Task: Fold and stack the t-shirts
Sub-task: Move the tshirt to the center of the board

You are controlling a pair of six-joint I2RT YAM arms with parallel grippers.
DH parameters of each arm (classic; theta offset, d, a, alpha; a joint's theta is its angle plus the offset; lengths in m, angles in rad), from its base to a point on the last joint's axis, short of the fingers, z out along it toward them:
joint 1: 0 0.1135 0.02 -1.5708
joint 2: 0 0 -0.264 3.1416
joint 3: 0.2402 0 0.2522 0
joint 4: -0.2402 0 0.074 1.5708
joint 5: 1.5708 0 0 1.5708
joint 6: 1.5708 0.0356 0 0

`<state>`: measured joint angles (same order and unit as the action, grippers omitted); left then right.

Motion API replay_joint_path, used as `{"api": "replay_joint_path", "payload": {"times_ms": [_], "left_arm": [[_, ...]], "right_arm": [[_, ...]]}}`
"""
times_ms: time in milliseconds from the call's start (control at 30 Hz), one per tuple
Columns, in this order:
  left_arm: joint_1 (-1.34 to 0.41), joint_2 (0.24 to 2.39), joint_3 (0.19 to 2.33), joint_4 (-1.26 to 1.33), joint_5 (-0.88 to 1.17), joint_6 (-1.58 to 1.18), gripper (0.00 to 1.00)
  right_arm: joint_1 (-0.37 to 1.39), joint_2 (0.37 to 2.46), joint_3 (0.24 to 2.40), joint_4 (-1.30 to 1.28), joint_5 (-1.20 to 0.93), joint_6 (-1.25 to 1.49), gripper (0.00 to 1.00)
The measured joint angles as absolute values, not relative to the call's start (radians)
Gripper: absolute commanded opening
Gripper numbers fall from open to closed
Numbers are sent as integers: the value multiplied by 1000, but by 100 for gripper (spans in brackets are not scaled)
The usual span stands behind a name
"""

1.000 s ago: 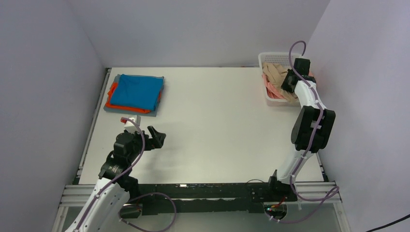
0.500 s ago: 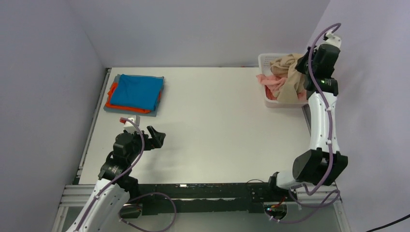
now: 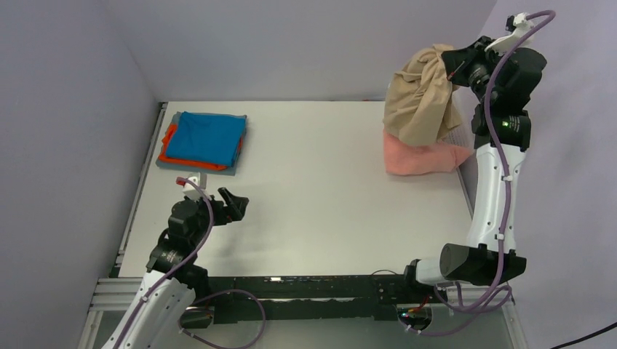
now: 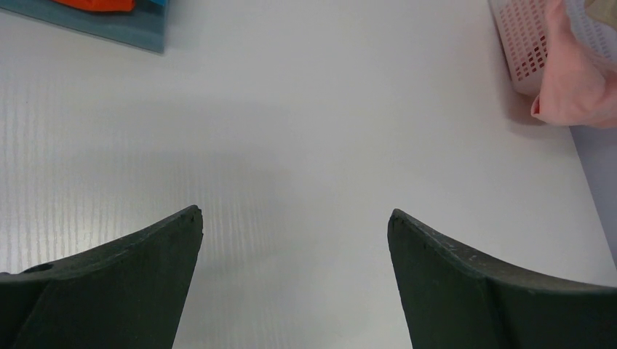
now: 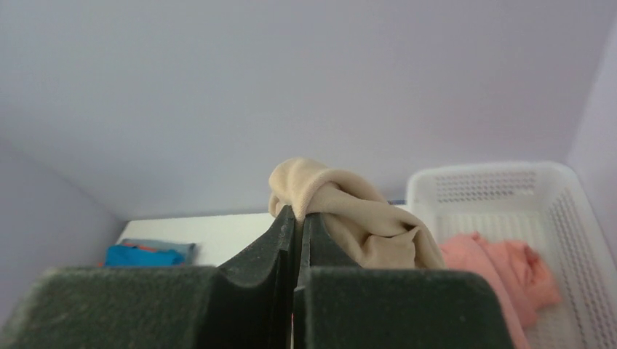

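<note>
Up it goes: the tan tee (image 3: 422, 98) is now hoisted high over the basket (image 5: 509, 174), a bunched fold pinched between the closed-up fingers of the right gripper (image 5: 297, 214). A second ago it was lying in that basket. The pink tee (image 3: 426, 158) has been dragged along and is draped over the basket's wall. The left gripper (image 4: 295, 218) is held spread wide, empty, over the table (image 3: 320, 182). The stack (image 3: 207, 138) is left untouched far left; the tan tee is probably to be laid flat next.
</note>
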<state>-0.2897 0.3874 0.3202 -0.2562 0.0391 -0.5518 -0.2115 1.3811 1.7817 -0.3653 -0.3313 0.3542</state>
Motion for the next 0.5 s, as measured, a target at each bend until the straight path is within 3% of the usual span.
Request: {"api": "replay_joint_path", "payload": {"times_ms": [200,500], "left_arm": [[-290,379,327,-267,37,-586,99],[-290,377,408,-336,20,-623,99]], "right_arm": [[-156,1380,1867,-379,-482,381,0],[218,1367,1849,-548,-503,343,0]]}}
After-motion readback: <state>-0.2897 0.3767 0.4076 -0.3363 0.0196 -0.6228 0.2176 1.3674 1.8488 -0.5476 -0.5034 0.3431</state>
